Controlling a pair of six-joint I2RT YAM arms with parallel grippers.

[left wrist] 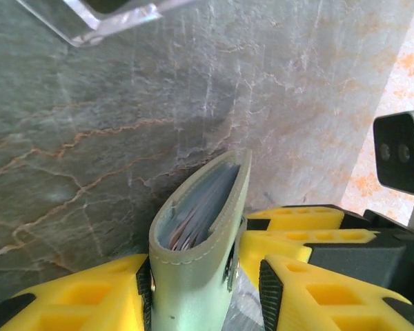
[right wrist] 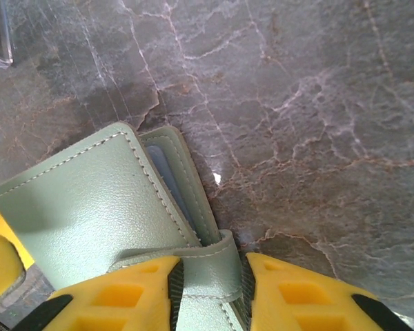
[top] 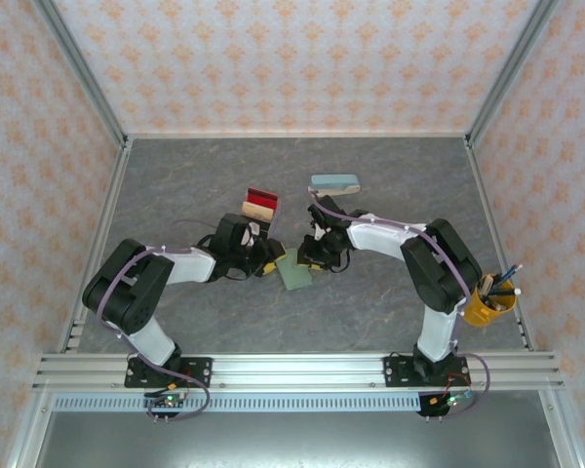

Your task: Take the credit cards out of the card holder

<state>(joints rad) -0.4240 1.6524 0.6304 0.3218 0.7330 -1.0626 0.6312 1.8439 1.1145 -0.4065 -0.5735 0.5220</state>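
Two cards are out: one red card (top: 261,194) and one tan card (top: 258,208) lie on the tabletop (top: 175,185). Left jaws are closing around the one holder (right wrist: 90,200) mid-tabletop, with more cards (left wrist: 196,224) tucked inside, too tight to count. Right jaws grip its other flap. Roughly half done, I'd judge.

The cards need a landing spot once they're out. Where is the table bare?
Bare: the far strip along the back wall, the left side beyond the card stack, and the near strip between the arm bases. Crowded: the middle, around the holder, with the stack and teal case just behind. The pen cup takes the right edge.
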